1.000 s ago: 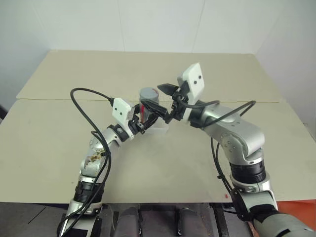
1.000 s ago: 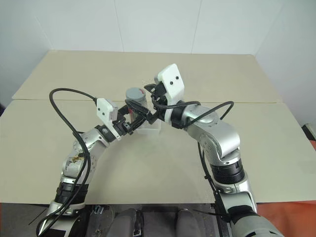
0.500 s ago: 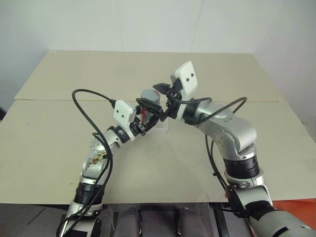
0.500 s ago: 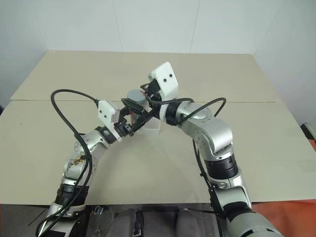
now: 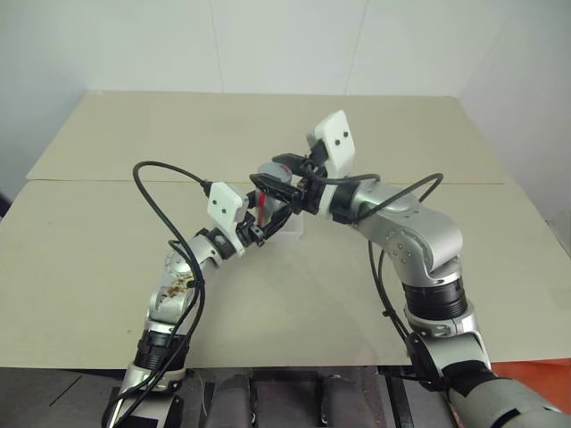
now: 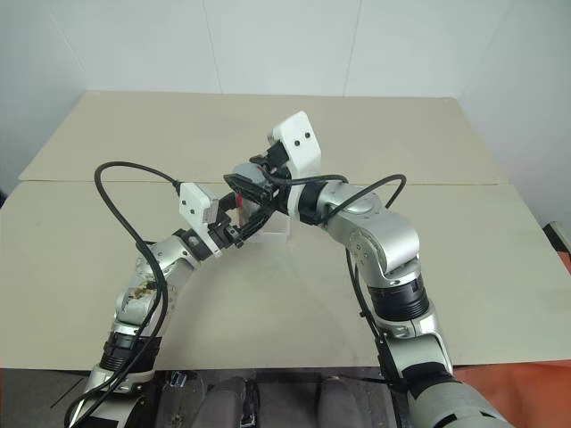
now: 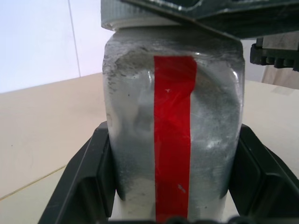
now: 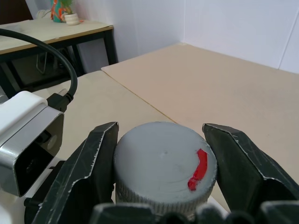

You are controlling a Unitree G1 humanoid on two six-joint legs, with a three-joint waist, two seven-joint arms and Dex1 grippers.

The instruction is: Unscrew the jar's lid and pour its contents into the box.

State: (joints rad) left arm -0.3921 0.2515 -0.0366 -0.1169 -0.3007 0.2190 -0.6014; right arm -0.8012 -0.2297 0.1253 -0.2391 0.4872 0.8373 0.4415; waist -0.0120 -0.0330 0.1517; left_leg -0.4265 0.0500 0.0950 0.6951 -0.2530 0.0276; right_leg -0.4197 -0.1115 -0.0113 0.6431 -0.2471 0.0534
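Jar (image 7: 173,140) held upright above the worktop (image 5: 357,134), long axis vertical, pinched around its body by the left gripper (image 7: 173,205), with a black finger pressed to either side and the red stripe facing back along that gripper. Lid (image 8: 163,163) still seated on top, flat face up, clamped at its ribbed rim by the right gripper (image 8: 161,182), one finger on each side and no gap visible. Right gripper reaching in from the right, roughly level, across the jar's top, so the twist likely has to turn about the jar's vertical axis while the left grip resists. Box (image 5: 287,234) on the worktop just beneath and behind the jar, partly hidden. Contents out of sight inside.
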